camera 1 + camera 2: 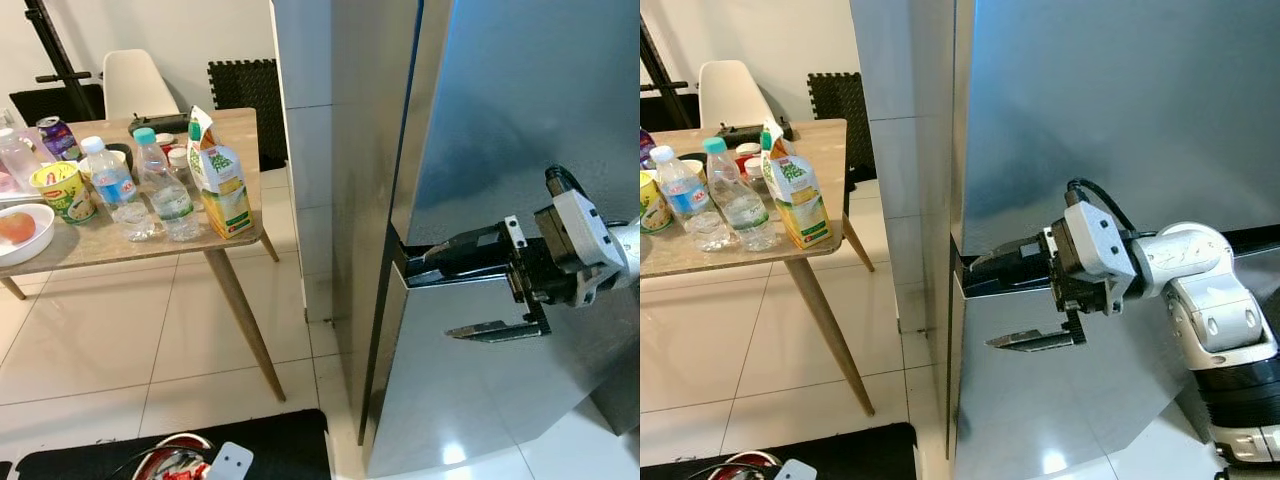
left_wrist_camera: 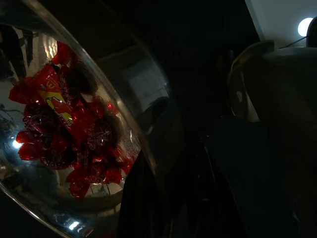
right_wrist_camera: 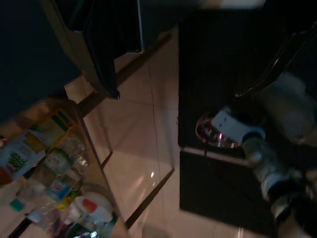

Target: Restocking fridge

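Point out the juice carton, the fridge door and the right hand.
juice carton (image 1: 222,180), left eye view, on its front face.
fridge door (image 1: 1110,110), right eye view, on its steel front.
right hand (image 1: 1005,300), right eye view, midway between fingertips.

Tall brushed-steel fridge door (image 1: 520,130) with a soft, smooth sheen. Glossy cream floor tiles (image 1: 120,340). Matt light-wood table (image 1: 235,135) carrying clear plastic water bottles (image 1: 165,190) and a printed paper juice carton (image 1: 222,180). Shiny red foil wrappers (image 2: 64,129) inside a polished metal bowl (image 2: 49,210).
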Tool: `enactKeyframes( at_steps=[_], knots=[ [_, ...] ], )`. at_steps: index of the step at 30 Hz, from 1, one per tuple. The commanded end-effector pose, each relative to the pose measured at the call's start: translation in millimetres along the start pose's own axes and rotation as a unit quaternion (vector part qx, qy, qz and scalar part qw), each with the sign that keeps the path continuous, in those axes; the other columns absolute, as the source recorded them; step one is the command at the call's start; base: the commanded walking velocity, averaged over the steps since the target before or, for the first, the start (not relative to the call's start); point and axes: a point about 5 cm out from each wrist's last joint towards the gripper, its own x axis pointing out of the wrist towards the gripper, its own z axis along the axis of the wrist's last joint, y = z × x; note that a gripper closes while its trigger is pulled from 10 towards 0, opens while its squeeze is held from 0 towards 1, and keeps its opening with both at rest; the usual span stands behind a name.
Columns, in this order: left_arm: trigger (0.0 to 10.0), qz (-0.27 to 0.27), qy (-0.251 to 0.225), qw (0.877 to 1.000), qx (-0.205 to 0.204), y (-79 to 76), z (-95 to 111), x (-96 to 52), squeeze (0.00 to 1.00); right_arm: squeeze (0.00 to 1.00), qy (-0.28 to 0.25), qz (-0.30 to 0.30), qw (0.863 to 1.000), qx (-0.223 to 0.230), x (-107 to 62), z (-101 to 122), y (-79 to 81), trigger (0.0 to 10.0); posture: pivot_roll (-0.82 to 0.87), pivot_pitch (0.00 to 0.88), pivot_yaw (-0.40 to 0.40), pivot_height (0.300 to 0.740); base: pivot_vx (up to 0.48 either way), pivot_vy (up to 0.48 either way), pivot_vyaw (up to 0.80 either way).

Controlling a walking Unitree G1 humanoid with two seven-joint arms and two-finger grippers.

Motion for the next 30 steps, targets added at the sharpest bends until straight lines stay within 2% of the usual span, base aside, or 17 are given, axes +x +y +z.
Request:
enactKeyframes(
  at_steps=[1,6,9,11,12,13,18,19,22,24,25,26,27,28,29,30],
  knots=[
    [10.0,0.004,-0.003,1.000,-0.003,-0.9,1.0,0.1,0.00,0.00,-0.019,-0.005,0.999,0.029,-0.1,-7.7,2.9,10.0,-0.10,0.000,0.003,0.740,0.000,0.000,0.00],
    [10.0,0.004,-0.002,1.000,-0.003,-0.9,0.7,0.1,0.00,0.00,-0.045,0.015,0.997,0.059,6.4,-14.4,13.5,10.0,-0.10,0.000,0.005,0.740,0.000,0.000,0.00],
    [10.0,0.004,-0.002,1.000,-0.003,-0.4,0.6,0.0,0.00,0.00,-0.081,0.046,0.991,0.092,16.2,-17.1,29.0,10.0,-0.10,0.000,0.006,0.740,0.000,0.000,0.00],
    [10.0,0.006,-0.002,1.000,-0.003,0.7,0.2,-0.1,0.00,0.00,-0.061,0.072,0.988,0.125,22.4,-31.2,44.4,10.0,-0.10,0.000,0.009,0.740,0.000,0.000,0.00],
    [10.0,0.006,-0.002,1.000,-0.003,0.7,0.2,-0.1,0.00,0.00,-0.061,0.072,0.988,0.125,22.4,-31.2,44.4,10.0,-0.10,0.000,0.009,0.740,0.000,0.000,0.00],
    [10.0,0.008,-0.001,1.000,-0.003,2.4,-0.9,-0.3,0.00,0.00,-0.042,0.085,0.983,0.154,25.5,-44.1,56.0,10.0,-0.10,0.000,0.011,0.740,0.000,0.000,0.00],
    [10.0,0.009,0.001,1.000,-0.002,4.1,-2.7,-0.5,0.00,0.00,-0.018,0.086,0.978,0.188,26.8,-59.2,65.4,10.0,-0.10,0.000,0.011,0.740,0.000,0.000,0.00],
    [10.0,0.009,0.003,1.000,-0.001,4.0,-3.7,-0.6,0.00,0.00,0.012,0.079,0.974,0.211,26.7,-73.6,71.3,10.0,-0.10,0.000,0.011,0.740,0.000,0.000,0.00],
    [10.0,0.009,0.004,1.000,-0.001,3.5,-4.4,-0.7,0.00,0.00,0.034,0.068,0.971,0.227,25.8,-85.5,74.7,10.0,-0.10,0.000,0.012,0.740,0.000,0.000,0.00],
    [10.0,0.009,0.007,1.000,-0.002,2.3,-5.6,-0.7,0.00,0.00,0.100,0.003,0.956,0.277,20.4,-124.7,80.7,10.0,-0.10,0.000,0.010,0.740,0.000,0.000,0.00],
    [10.0,0.009,0.007,1.000,-0.002,2.3,-5.6,-0.7,0.00,0.00,0.100,0.003,0.956,0.277,20.4,-124.7,80.7,10.0,-0.10,0.000,0.010,0.740,0.000,0.000,0.00],
    [10.0,0.009,0.007,1.000,-0.004,1.6,-6.0,-0.7,0.00,0.00,0.150,-0.049,0.935,0.319,15.1,-154.6,90.8,10.0,-0.10,0.000,0.011,0.740,0.000,0.000,0.00],
    [10.0,0.009,0.007,1.000,-0.004,1.6,-6.0,-0.7,0.00,0.00,0.150,-0.049,0.935,0.319,15.1,-154.6,90.8,10.0,-0.10,0.000,0.011,0.740,0.000,0.000,0.00],
    [10.0,0.009,0.008,1.000,-0.005,1.5,-6.3,-0.7,0.00,0.00,0.179,-0.084,0.913,0.356,11.3,-174.6,103.0,10.0,-0.10,0.000,0.011,0.740,0.000,0.000,0.00],
    [10.0,0.009,0.008,1.000,-0.005,1.5,-6.3,-0.7,0.00,0.00,0.179,-0.084,0.913,0.356,11.3,-174.6,103.0,10.0,-0.10,0.000,0.011,0.740,0.000,0.000,0.00],
    [10.0,0.009,0.009,1.000,-0.006,1.6,-6.5,-0.8,0.00,0.00,0.189,-0.097,0.904,0.371,10.2,-181.6,108.1,10.0,-0.10,0.000,0.011,0.740,0.000,0.000,0.00]
  ],
)
